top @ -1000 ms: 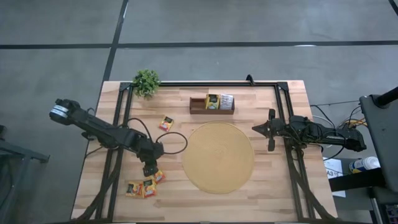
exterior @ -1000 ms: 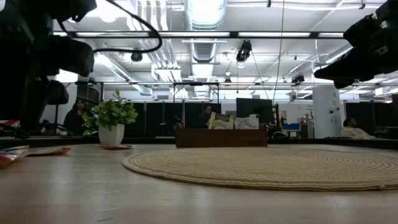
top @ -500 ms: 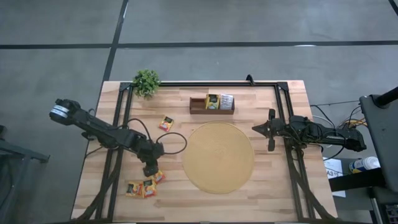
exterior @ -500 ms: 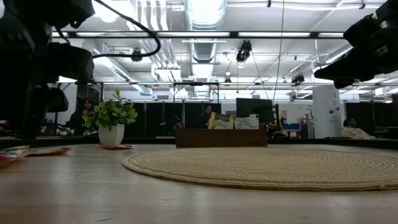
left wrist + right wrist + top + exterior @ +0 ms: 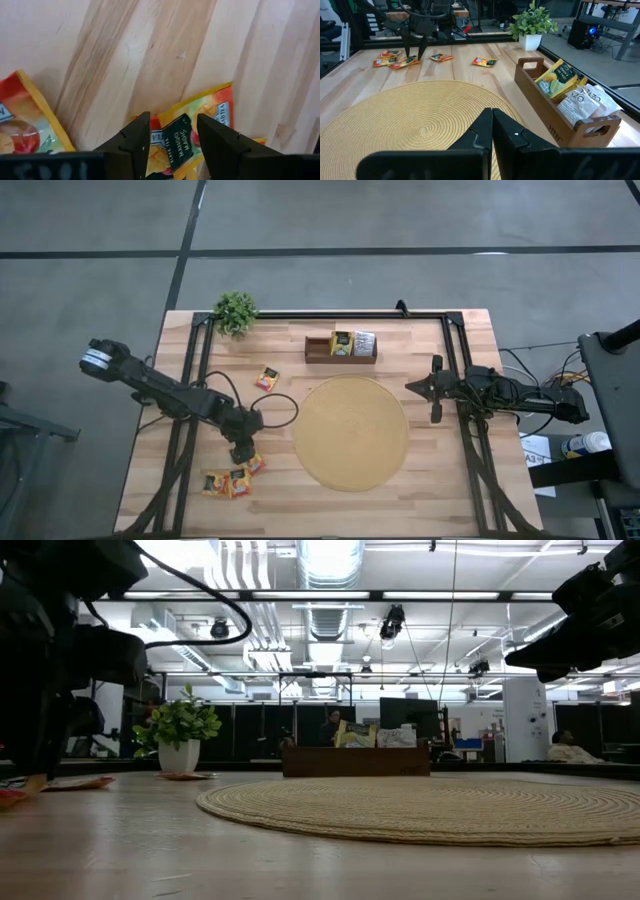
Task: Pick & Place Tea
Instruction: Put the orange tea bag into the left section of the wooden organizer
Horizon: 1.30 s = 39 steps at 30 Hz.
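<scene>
Though creased, orange-red mango sachet (image 5: 187,142)

Table: (image 5: 420,500) pale wooden planks, black frame rails along its edges.
Mat: (image 5: 350,432) round and woven, lay near the middle.
Tray: (image 5: 318,350) stood behind the mat.
Plant: (image 5: 236,311) stood at a back corner.
Tea sachets: (image 5: 230,480) lay clustered near the front; one (image 5: 267,377) lay apart.

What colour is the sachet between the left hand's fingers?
Orange-red with a yellow edge and dark label: the sachet, clearest in the left wrist view.
</scene>
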Motion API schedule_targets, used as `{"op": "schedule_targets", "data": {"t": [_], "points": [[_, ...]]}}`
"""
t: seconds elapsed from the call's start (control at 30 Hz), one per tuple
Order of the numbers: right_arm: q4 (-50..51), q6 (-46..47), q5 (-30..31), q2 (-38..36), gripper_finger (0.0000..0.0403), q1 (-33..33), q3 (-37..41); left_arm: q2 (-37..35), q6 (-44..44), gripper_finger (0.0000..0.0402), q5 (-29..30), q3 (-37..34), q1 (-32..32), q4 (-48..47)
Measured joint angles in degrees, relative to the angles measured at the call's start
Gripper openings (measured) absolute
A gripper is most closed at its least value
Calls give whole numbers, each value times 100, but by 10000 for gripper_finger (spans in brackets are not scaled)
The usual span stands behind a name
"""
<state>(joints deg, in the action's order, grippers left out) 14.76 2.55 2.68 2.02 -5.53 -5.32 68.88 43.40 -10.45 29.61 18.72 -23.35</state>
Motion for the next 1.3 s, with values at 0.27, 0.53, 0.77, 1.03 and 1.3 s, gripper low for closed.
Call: {"op": "schedule_targets", "data": {"t": [0.27,0.53,0.77,1.03,1.3], "points": [[0,0,-1,0,9,1,0,0,193,155,-21,-184,0,371],[0,0,-1,0,9,0,0,0,106,115,-23,-184,0,445],[0,0,-1,0,9,0,0,0,118,73,-270,-184,2,445],[0,0,0,0,9,1,0,0,130,39,-322,-180,2,428],[0,0,0,0,9,1,0,2,-28,1,-399,191,2,161]]}}
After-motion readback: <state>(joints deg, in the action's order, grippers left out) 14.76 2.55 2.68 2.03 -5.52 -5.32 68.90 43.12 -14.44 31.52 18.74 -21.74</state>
